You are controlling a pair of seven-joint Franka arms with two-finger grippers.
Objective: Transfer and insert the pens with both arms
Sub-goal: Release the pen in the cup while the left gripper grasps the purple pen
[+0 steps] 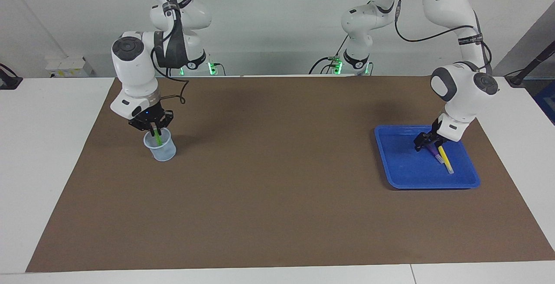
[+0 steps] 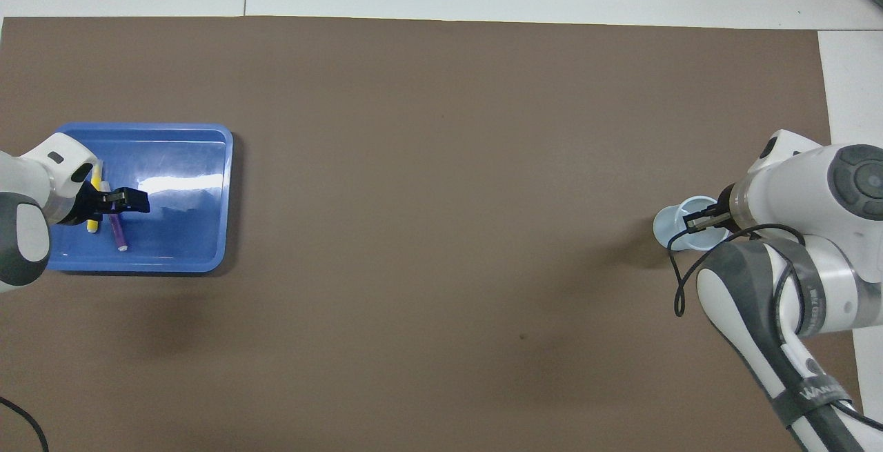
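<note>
Facing view: at right, my left gripper (image 1: 422, 142), jaws spread, straddles the purple pen's (image 1: 432, 151) upper end; its long axis slants down-right beside one yellow pen (image 1: 445, 159) in the blue tray (image 1: 399, 175). At left, my right gripper (image 1: 152, 126) pinches one green pen (image 1: 157, 137) in the cup (image 1: 161, 147).

Overhead view: three pens counted; two lie in the tray at left.

Green pen (image 1: 157, 137) in cup (image 1: 166, 151), purple (image 1: 432, 149), yellow (image 1: 445, 158) in tray (image 1: 403, 171)
</note>
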